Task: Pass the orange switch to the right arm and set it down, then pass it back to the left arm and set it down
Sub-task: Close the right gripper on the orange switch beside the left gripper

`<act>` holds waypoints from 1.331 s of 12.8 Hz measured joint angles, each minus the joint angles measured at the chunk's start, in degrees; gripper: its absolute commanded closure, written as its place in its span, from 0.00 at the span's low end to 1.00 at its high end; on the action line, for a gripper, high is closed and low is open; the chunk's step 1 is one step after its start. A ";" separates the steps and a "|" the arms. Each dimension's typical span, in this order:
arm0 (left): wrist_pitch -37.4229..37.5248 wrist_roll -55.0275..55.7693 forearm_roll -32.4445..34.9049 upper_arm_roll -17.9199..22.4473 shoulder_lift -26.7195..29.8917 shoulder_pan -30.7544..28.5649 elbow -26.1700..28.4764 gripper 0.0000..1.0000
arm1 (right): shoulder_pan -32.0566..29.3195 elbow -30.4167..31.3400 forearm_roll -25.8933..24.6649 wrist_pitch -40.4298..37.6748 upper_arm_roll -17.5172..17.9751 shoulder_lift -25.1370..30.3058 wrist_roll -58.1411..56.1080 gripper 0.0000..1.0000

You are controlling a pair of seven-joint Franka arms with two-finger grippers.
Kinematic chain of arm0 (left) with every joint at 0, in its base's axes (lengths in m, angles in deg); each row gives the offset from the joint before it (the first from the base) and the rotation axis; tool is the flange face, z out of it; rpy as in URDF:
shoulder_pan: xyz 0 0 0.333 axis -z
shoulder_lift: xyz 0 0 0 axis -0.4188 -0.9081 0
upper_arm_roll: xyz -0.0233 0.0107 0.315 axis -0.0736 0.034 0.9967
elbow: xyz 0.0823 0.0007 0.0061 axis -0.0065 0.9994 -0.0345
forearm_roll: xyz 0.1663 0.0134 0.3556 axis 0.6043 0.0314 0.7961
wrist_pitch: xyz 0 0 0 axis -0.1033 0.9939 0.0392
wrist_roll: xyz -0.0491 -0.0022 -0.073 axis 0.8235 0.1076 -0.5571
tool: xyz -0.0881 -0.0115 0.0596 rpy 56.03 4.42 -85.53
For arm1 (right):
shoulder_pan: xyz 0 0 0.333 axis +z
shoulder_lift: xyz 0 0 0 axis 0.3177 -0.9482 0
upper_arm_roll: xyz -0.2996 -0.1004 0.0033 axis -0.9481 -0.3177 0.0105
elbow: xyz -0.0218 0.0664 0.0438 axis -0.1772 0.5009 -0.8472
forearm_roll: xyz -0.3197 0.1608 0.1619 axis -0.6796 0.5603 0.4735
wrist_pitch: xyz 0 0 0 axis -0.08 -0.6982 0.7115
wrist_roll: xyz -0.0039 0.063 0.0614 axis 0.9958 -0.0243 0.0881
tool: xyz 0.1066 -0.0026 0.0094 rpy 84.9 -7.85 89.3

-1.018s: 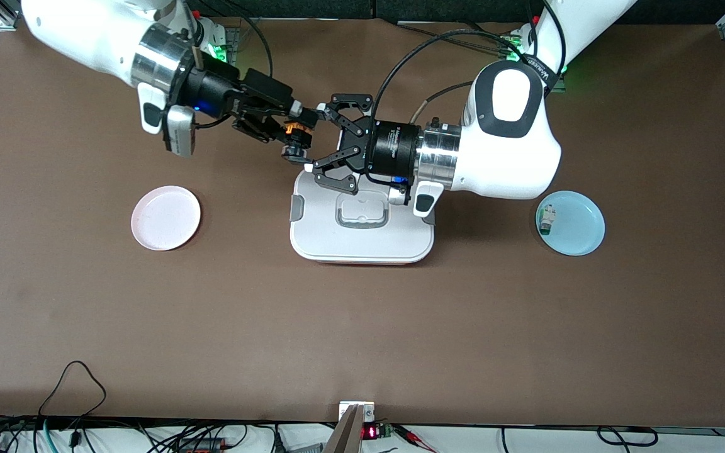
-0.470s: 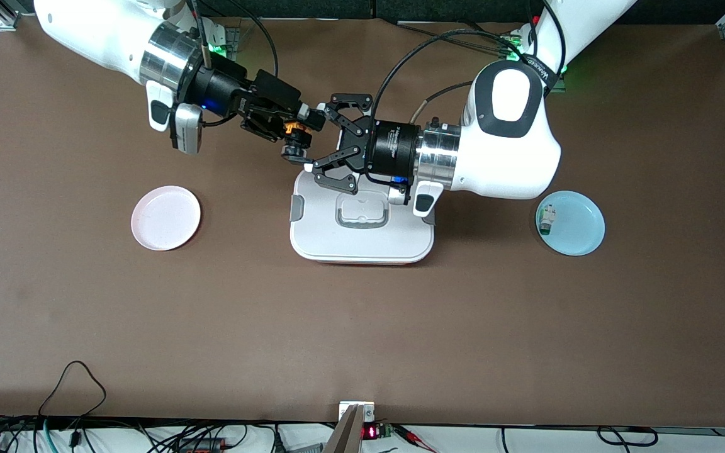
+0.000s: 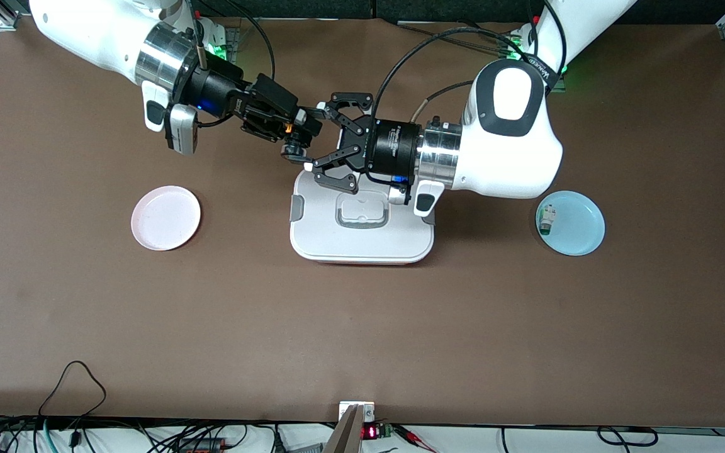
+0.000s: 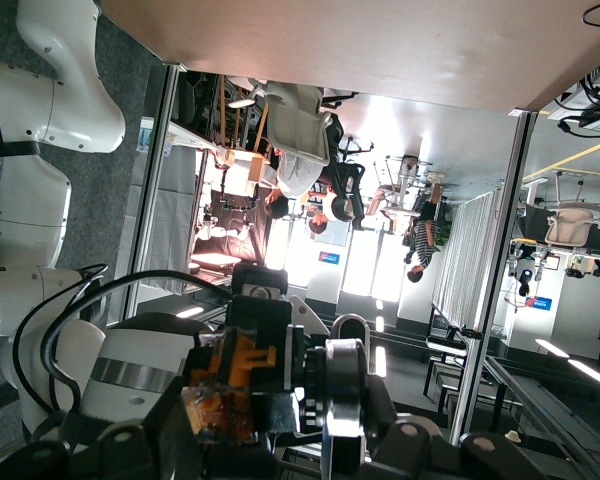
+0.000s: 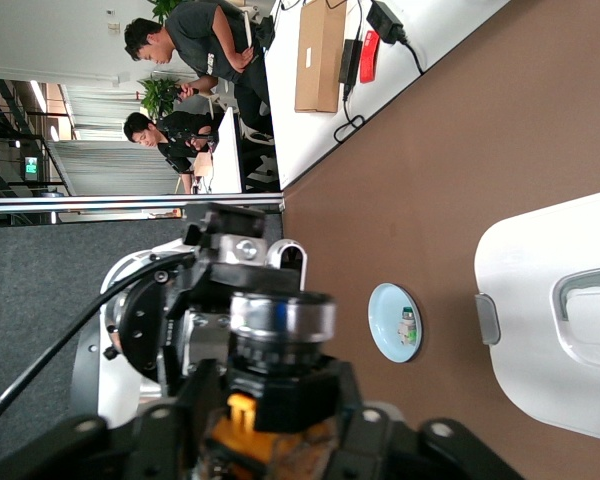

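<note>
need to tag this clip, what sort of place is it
Most likely a robotics lab in an open-plan office. Two white robot arms work over a brown table with cables along its edge, and the right wrist view shows people at desks. The left wrist view shows glass partitions.

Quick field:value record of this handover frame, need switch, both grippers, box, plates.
switch: orange switch in the air between both grippers, above the table next to the box edge nearest the robots
left gripper: left gripper jaws around the switch head
right gripper: right gripper jaws closing on the orange rear end
box: box on the table, lid on
pink plate: pink plate toward the right arm's end
blue plate: blue plate toward the left arm's end, holding a small white part
</note>
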 measured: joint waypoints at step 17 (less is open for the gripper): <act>-0.40 -0.08 -0.55 -0.56 -0.45 0.80 -1.54 1.00 | -0.31 -0.65 0.04 -0.83 0.32 -0.14 -0.11 0.99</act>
